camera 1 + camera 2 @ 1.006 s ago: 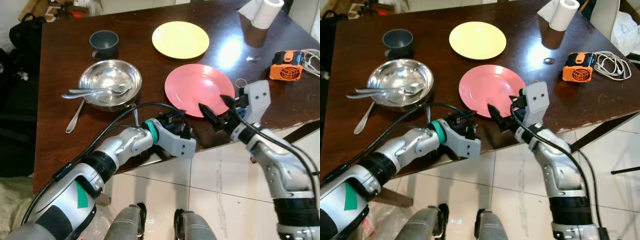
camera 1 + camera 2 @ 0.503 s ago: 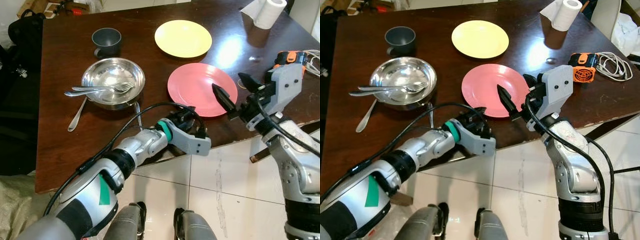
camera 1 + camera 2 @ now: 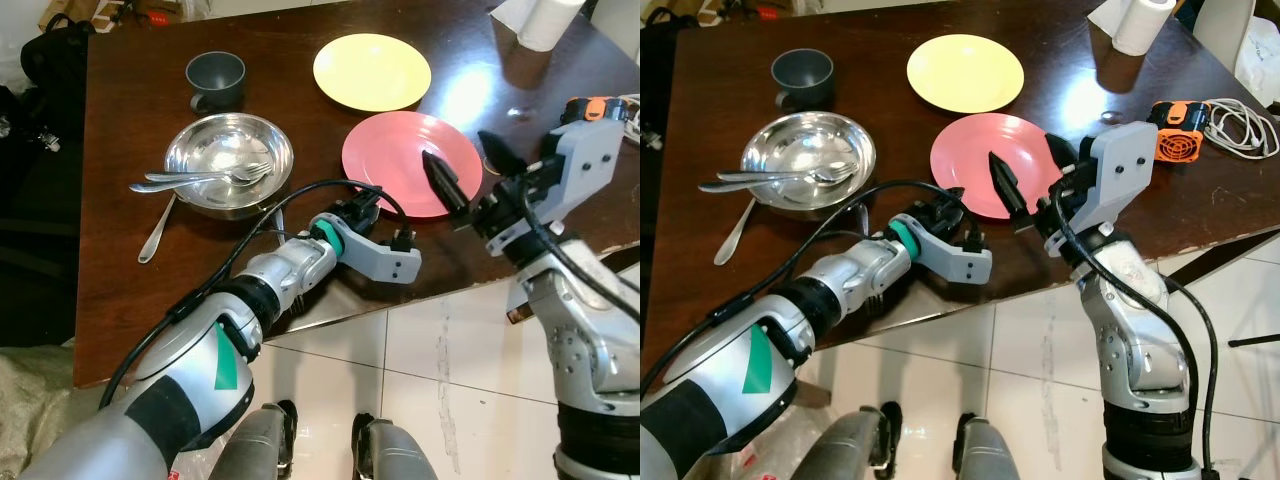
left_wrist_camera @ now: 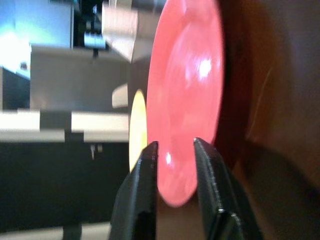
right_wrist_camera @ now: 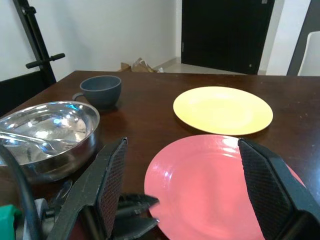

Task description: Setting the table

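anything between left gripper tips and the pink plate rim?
Nothing. In the left wrist view the left gripper points at the pink plate with its near rim showing between the open fingers; dark table to the right of it.

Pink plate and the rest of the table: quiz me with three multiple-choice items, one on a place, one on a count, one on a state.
1. Where does the yellow plate lie?
A. beyond the pink plate
B. inside the steel bowl
C. on the floor

2. How many plates are on the table?
A. one
B. two
C. four

3. How are the right gripper fingers?
A. shut on a spoon
B. shut on the cup
C. open above the pink plate

Answers: 1 A, it sits further up the table. 2 B, one yellow, one pink. 3 C, the right wrist view shows them spread wide.
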